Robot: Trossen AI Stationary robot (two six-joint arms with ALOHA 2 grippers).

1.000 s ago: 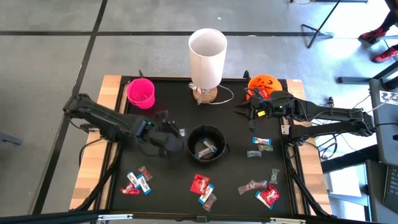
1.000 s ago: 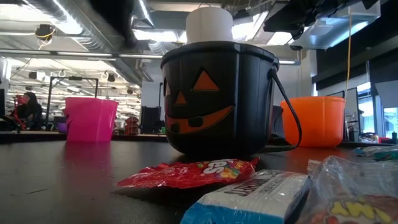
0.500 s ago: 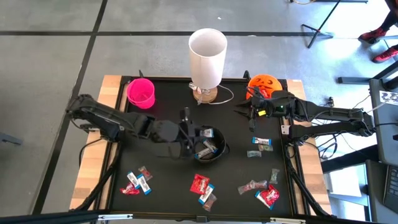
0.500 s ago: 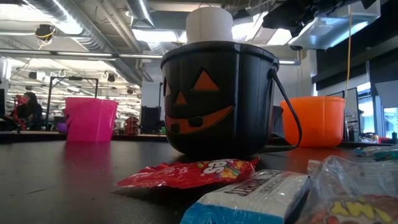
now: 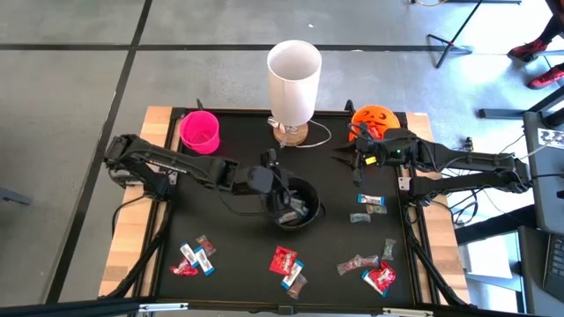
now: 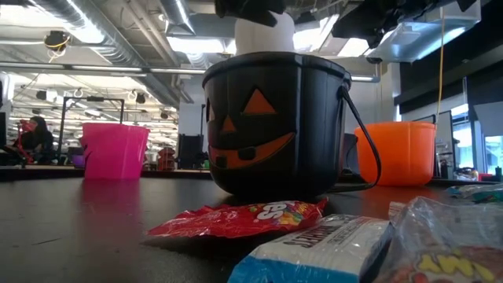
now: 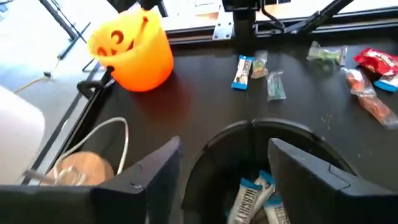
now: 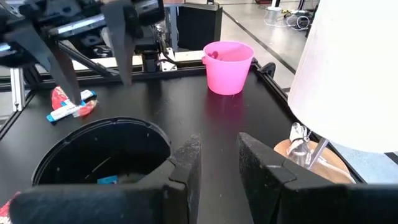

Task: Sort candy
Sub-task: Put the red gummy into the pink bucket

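Small wrapped candy lies along the near side of the black table: red packets (image 5: 284, 258) (image 5: 383, 277), a cluster at the near left (image 5: 192, 257) and a blue-and-white bar (image 5: 372, 202) at the right. A black pumpkin bucket (image 5: 304, 211) stands mid-table with blue-and-white bars (image 7: 252, 199) lying in its bottom. My left gripper (image 5: 284, 201) hovers over this bucket's left rim, open, with nothing between its fingers (image 7: 225, 146). My right gripper (image 5: 355, 160) waits to the right of the bucket and beyond it, near the orange pumpkin bucket (image 5: 374, 117); its fingers (image 8: 217, 146) stand a little apart and hold nothing.
A pink cup (image 5: 200, 130) stands at the far left. A tall white lamp shade (image 5: 293, 70) on a round wooden base (image 5: 291, 134) stands at the far middle, its cord trailing to the right. In the low view a red packet (image 6: 244, 216) lies in front of the black bucket (image 6: 275, 126).
My left gripper has gone toward the table's right edge, from left of the black bucket to over its rim, and has tipped up nearer to level. The small blue-and-white bar seen at its fingers a second ago is no longer there.
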